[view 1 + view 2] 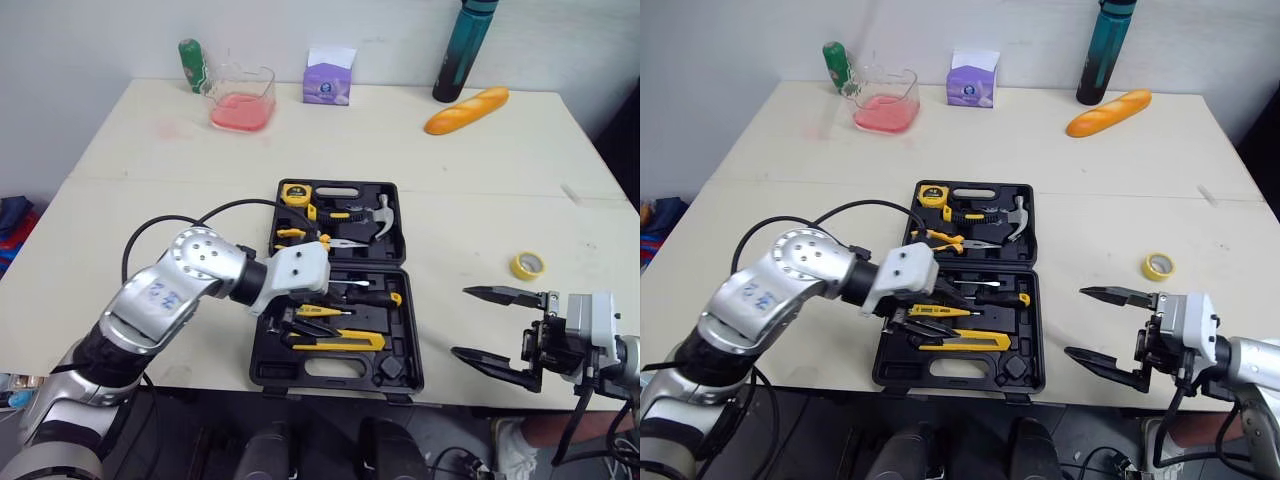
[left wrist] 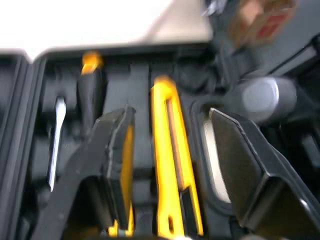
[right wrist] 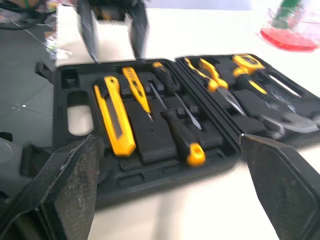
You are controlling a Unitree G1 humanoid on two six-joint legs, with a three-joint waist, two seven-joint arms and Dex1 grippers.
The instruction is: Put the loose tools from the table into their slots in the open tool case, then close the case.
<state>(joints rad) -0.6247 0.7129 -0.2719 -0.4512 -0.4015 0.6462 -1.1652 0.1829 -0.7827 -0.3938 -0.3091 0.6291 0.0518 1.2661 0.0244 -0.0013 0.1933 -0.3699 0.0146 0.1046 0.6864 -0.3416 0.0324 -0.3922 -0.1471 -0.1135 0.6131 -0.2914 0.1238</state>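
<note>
The black tool case [image 1: 330, 382] lies open at the middle of the table. Its far half holds a tape measure [image 1: 296, 193], pliers [image 1: 335, 240] and a hammer [image 1: 380, 215]. In the near half lie a yellow utility knife [image 1: 345, 341], a yellow tester screwdriver [image 3: 135, 85] and a black-handled screwdriver [image 1: 375, 297]. My left gripper [image 2: 170, 120] hovers open low over the near half, its fingers either side of the utility knife [image 2: 167, 150]. A yellow tape roll [image 1: 528, 265] lies loose on the table to the right of the case. Beyond the case's right side, my right gripper [image 1: 460, 321] stands open and empty.
Along the far edge stand a green bottle [image 1: 192, 65], a clear container [image 1: 242, 100] with red contents, a purple tissue box [image 1: 328, 82], a teal bottle [image 1: 463, 50] and a bread loaf [image 1: 466, 109]. The case's near rim sits at the table's front edge.
</note>
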